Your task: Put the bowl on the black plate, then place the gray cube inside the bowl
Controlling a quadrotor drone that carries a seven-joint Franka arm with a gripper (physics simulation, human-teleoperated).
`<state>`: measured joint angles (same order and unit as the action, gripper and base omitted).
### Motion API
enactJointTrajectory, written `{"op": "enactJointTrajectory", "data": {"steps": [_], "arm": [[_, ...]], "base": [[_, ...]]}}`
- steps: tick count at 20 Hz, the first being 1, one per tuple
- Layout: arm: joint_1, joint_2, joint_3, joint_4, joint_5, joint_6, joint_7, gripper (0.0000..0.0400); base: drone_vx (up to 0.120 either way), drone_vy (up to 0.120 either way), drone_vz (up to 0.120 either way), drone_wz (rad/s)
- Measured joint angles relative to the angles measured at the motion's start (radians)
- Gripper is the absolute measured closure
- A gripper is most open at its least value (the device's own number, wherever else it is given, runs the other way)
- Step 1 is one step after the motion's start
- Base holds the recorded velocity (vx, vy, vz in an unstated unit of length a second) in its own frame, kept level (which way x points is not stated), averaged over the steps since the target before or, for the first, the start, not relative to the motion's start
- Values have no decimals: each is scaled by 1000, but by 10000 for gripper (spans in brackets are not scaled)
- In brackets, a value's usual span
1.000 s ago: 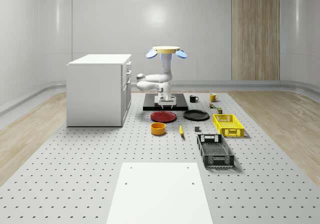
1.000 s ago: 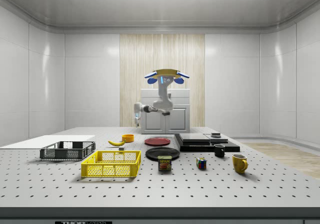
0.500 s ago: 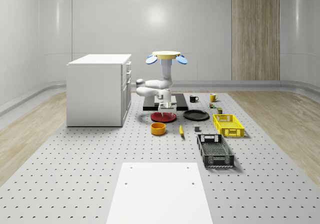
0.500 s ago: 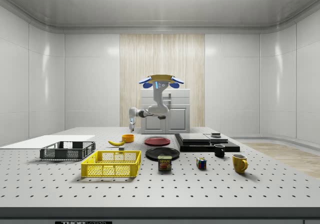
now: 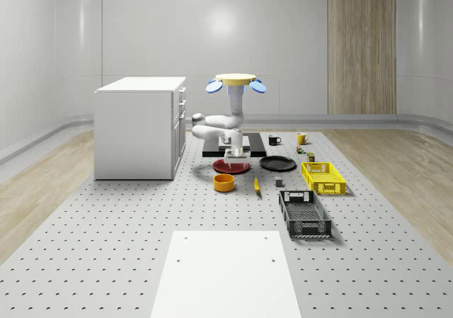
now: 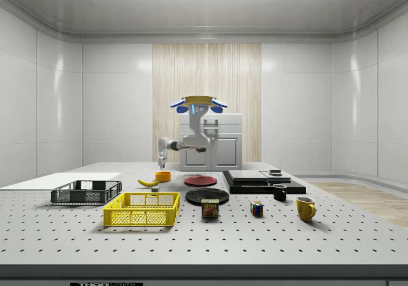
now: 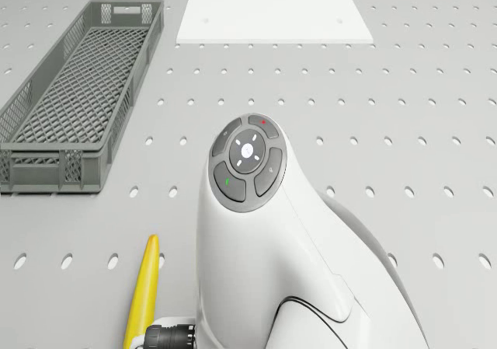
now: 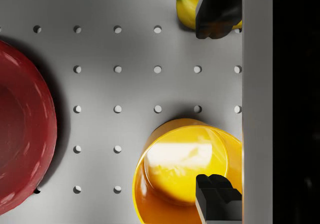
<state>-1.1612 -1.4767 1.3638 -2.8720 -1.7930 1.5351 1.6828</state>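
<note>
The tool [image 8: 215, 107] hangs spread wide with nothing in it, one dark fingertip [image 8: 216, 199] over the bowl [image 8: 187, 171], the other over the banana [image 8: 187, 7]. The bowl is round, glossy, orange-yellow, standing on the perforated grey surface [image 8: 117, 69] beside the shiny red plate [image 8: 22, 129]. The drone [image 5: 236, 81] hovers above the arm; the grey crate lies just beyond.

Perforated worktop [image 5: 106, 226] carries the orange bowl [image 5: 224, 183], with the red plate [image 5: 231, 166] at its one o'clock
</note>
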Motion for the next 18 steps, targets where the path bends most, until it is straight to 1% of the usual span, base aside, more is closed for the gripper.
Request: {"op": "enactJointTrajectory", "data": {"steps": [4, 10, 18], "arm": [[-3, -9, -32, 6, -29, 19, 0, 0], [-7, -18, -64, 13, -57, 37, 0, 0], [39, -34, -73, 18, -61, 56, -50, 0]], "base": [[0, 0, -10, 0], [0, 0, -113, 0], [0, 0, 0, 0]]}}
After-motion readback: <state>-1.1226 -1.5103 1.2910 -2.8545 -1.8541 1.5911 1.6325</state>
